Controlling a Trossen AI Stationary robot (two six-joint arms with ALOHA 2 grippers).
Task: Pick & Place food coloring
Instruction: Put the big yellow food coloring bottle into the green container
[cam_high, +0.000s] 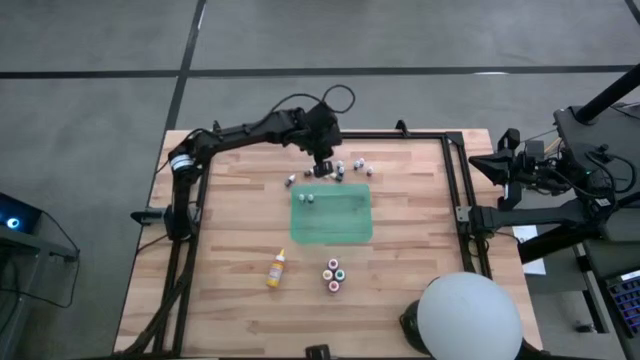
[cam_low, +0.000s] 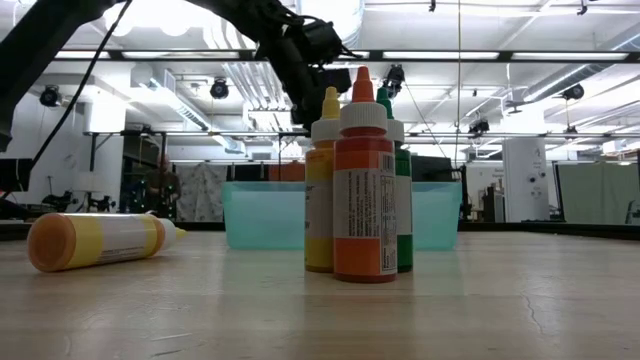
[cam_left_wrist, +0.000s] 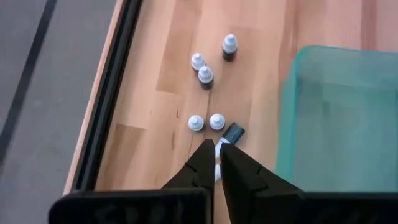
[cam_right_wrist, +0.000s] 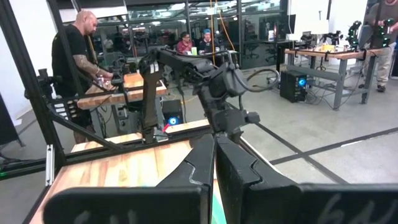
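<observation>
- Four upright squeeze bottles (cam_low: 362, 175) stand closest to the low camera, at centre frame: an orange-red one in front, a yellow one (cam_low: 322, 185) at its left, a green one (cam_low: 400, 200) behind; from above the same cluster (cam_high: 334, 275) sits in the lower middle of the frame.
- Left of them, the yellow-orange dropper bottle (cam_low: 95, 240) lies on its side on the wooden table (cam_high: 240, 300); in the high view it shows at lower centre-left (cam_high: 276, 269).
- Farther back rests the translucent green tray (cam_high: 335, 225), mid-frame, with two tiny bottles (cam_high: 309, 198) in its upper left corner.
- Beyond the tray's top edge, more tiny pale-capped bottles (cam_high: 350, 165) are scattered; the left wrist view shows five of them (cam_left_wrist: 204, 76) standing beside the tray's rim.
- Left gripper (cam_left_wrist: 218, 155) hangs over this group, its fingers (cam_left_wrist: 202, 165) pressed together, a white scrap showing between their tips; whether that is a bottle cap I cannot tell. One small dark bottle (cam_left_wrist: 232, 132) lies tipped just beyond the tips.
- Right gripper (cam_right_wrist: 214, 165) waits off the table's right edge, fingers closed on nothing.
- Behind it, a person (cam_right_wrist: 78, 62) stands at upper left in the right wrist view.
</observation>
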